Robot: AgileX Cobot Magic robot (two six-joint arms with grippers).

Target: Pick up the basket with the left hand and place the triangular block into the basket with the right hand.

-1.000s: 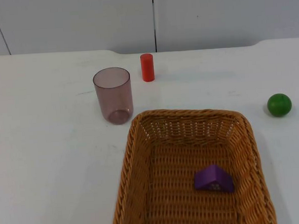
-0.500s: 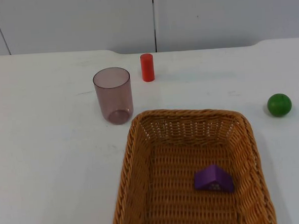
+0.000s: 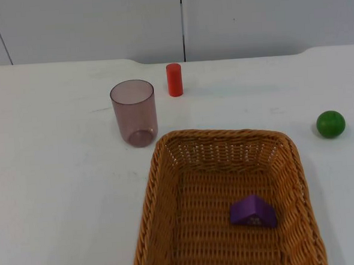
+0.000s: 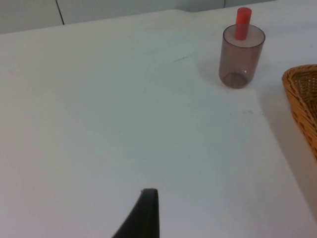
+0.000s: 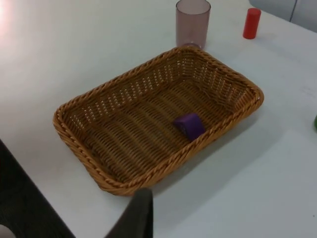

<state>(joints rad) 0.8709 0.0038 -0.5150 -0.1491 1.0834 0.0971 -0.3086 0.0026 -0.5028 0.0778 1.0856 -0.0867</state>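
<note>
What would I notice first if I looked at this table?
Probably the big brown basket at the near side of the white table, with a small purple block lying inside it. Behind the basket stand a see-through cup and a red cylinder, and a green ball sits off to the right.

My left gripper (image 4: 143,218) hangs above the table, one black fingertip in its wrist view. My right gripper (image 5: 133,218) hangs likewise, fingertip dark at the edge. I cannot tell how either one's fingers stand.
</note>
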